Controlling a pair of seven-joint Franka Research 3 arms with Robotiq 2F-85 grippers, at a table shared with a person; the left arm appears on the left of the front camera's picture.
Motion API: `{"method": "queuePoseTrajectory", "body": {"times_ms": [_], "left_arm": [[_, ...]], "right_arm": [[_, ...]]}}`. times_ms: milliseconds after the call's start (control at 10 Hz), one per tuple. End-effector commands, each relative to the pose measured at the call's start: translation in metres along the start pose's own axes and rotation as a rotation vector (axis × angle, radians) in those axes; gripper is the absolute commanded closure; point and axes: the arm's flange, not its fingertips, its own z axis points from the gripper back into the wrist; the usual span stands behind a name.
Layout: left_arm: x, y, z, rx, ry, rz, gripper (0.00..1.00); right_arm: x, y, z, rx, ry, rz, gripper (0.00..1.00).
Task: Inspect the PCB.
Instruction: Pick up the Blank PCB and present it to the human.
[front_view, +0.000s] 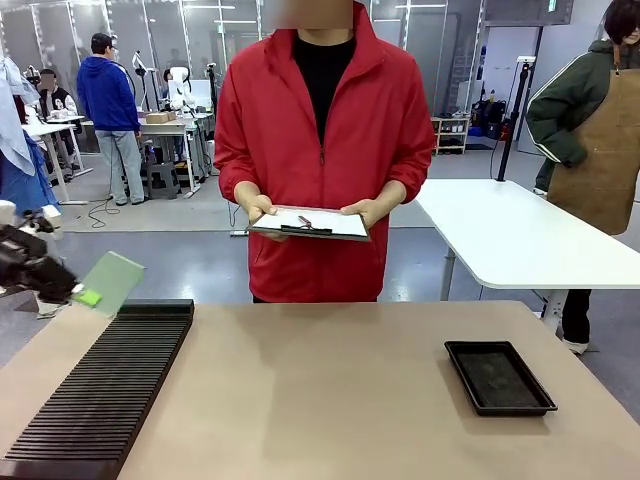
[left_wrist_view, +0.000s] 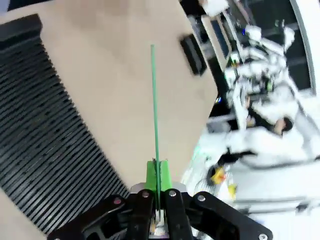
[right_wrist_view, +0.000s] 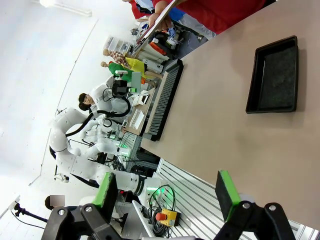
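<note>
The PCB (front_view: 113, 279), a thin pale-green board, hangs in the air at the far left, above the far end of the black slotted rack (front_view: 105, 385). My left gripper (front_view: 86, 296) is shut on its lower corner. In the left wrist view the PCB (left_wrist_view: 154, 105) shows edge-on as a thin green line rising from between the green pads of the left gripper (left_wrist_view: 159, 176). My right gripper (right_wrist_view: 167, 194) stands open with nothing between its fingers, off the table's near side. A person in a red jacket across the table holds a clipboard (front_view: 310, 222) with both hands.
A shallow black tray (front_view: 498, 377) lies on the right of the brown table (front_view: 330, 390); it also shows as the tray (right_wrist_view: 274, 75) in the right wrist view. The slotted rack (left_wrist_view: 45, 135) runs along the table's left side. A white table (front_view: 510, 235) stands behind on the right.
</note>
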Motion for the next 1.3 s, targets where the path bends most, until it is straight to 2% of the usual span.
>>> {"method": "queuePoseTrajectory", "body": {"times_ms": [0, 300, 500, 700, 1000, 1100, 1200], "left_arm": [[0.050, 0.003, -0.032, -0.132, -0.071, 0.214, 0.97], [0.112, 0.007, -0.063, -0.301, -0.035, 0.221, 0.97], [0.137, 0.011, -0.077, -0.382, -0.007, 0.219, 0.97], [0.147, 0.011, -0.086, -0.470, 0.004, 0.235, 0.97], [0.140, 0.009, -0.086, -0.537, -0.026, 0.231, 0.97], [0.139, 0.013, -0.093, -0.464, -0.010, 0.226, 0.97], [0.139, 0.013, -0.093, -0.464, -0.010, 0.226, 0.97]], "right_arm": [[0.001, 0.001, 0.001, 0.009, -0.009, 0.024, 0.00], [0.001, 0.001, 0.001, 0.009, -0.009, 0.024, 0.00], [0.001, 0.001, 0.001, 0.009, -0.009, 0.024, 0.00], [0.001, 0.001, 0.001, 0.009, -0.009, 0.024, 0.00], [0.001, 0.001, 0.001, 0.009, -0.009, 0.024, 0.00], [0.001, 0.001, 0.001, 0.009, -0.009, 0.024, 0.00], [0.001, 0.001, 0.001, 0.009, -0.009, 0.024, 0.00]]}}
